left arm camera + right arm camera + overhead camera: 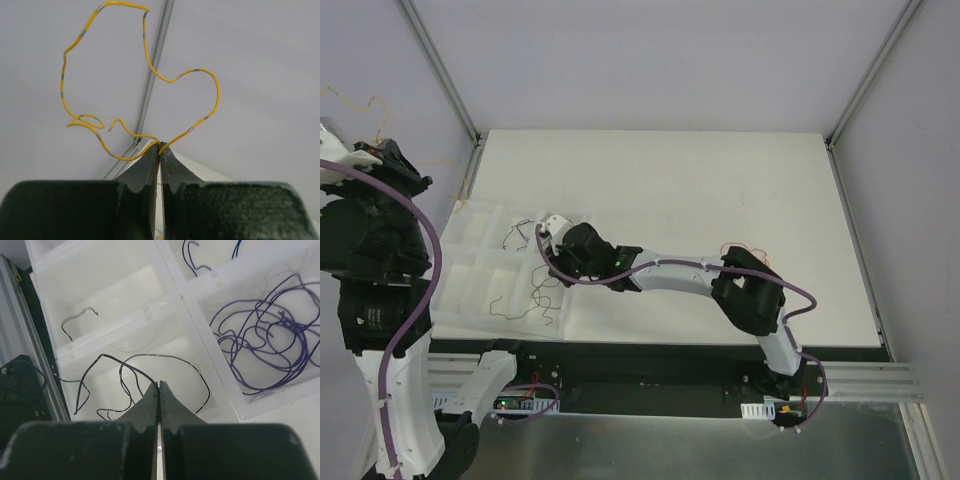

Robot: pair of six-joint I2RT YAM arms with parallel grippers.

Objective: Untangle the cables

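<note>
1. I am watching the left hand (159, 146) holding closed on a yellow cable (62, 87). The cable is marked with grey bands.
2. That cable is pinched right at the fingertips. It is looping upward in loose curls in front of the pale wall (250, 75).
3. In the top view the left arm is standing raised at the far left, off the white worktop (720, 180).
4. The right arm is reaching across the worktop to a clear compartment tray (125, 325) at its left side.
5. The right hand (159, 386) is hanging over that tray with its fingers pressed together. A black cable (160, 356) is running straight into the tips, so I am reading it as pinched.
6. The rest of the black cable is curling in the compartment right under the hand.
7. A bundle of purple cables (260, 340) is lying in the compartment to the right in the wrist view.
8. An end of the same black cable is reaching over the divider into the next compartment.
9. Dark blue strands (192, 260) are showing in a further compartment at the top edge.
</note>
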